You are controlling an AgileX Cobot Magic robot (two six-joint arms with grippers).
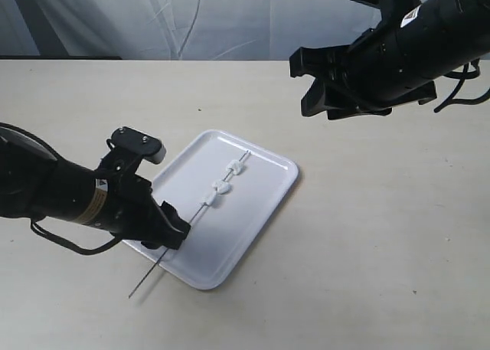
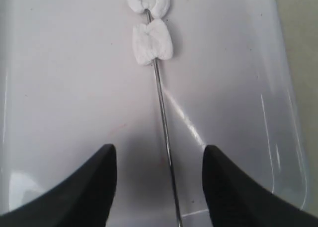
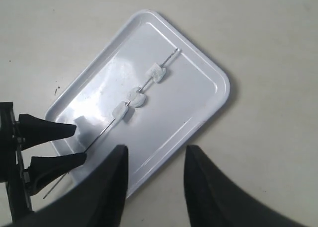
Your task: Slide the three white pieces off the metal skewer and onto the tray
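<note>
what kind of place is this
Likely a robotics lab bench: a plain beige table, a draped white backdrop, and a black left arm and right arm over a white tray.

A metal skewer (image 1: 197, 212) threaded with three white pieces (image 1: 222, 188) is laid on a white tray (image 1: 260, 193).
The thin rod is set diagonally across the rectangular tray, one end jutting past the rim; two lumps are bunched together, the third spaced apart.

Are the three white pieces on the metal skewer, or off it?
On it: the three white pieces are threaded along the metal skewer, lying over the tray.
</note>
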